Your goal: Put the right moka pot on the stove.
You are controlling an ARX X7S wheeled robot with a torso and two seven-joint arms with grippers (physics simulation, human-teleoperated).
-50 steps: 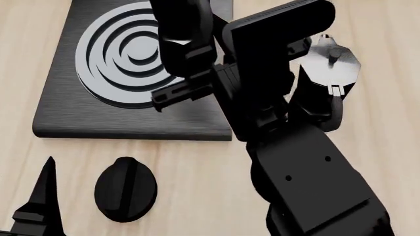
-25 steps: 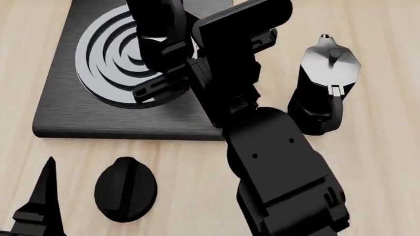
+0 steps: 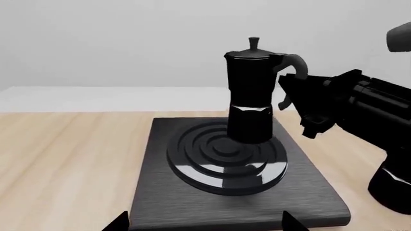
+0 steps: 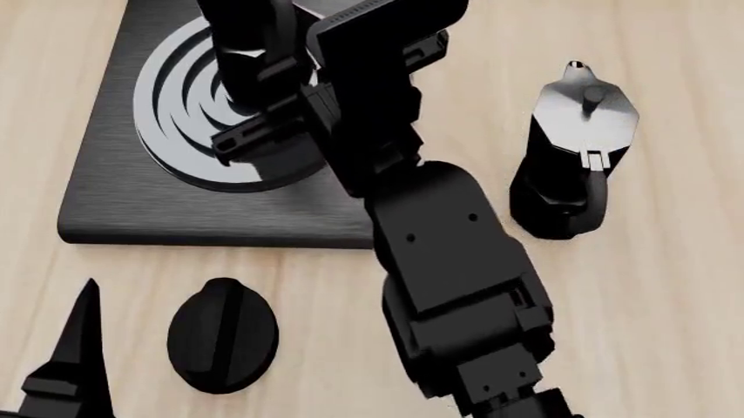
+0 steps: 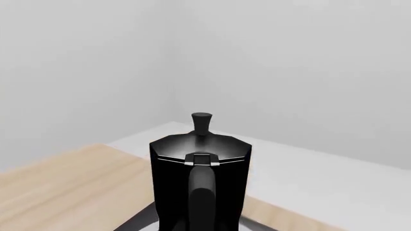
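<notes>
Nearest us, the left gripper (image 3: 204, 225) hangs idle with its fingers spread wide, low at the near edge of the stove (image 4: 104, 205). Beside it a round black knob (image 4: 221, 333) lies on the wooden table (image 4: 663, 305). Neither has shifted over the last second.

Beyond them the right arm (image 4: 454, 261) has swung across. A second ago it stood in front of the second moka pot (image 4: 576, 148). Now it reaches over the slab, and that second pot stands in plain sight on the table, just beside the stove and apart from the arm.

Further on, the right gripper (image 3: 290, 98) is closed on the curved handle of the right moka pot (image 3: 251, 96), which we take to be the task's pot. The right wrist view shows that handle centred right before the camera. The pot stands upright over the far part of the burner (image 3: 224, 161), its base still above the raised rings.

So the carry looks all but finished. What remains, we judge, is to settle the pot squarely on the rings, spread the fingers and draw the arm back without catching the handle or knocking the second pot.
</notes>
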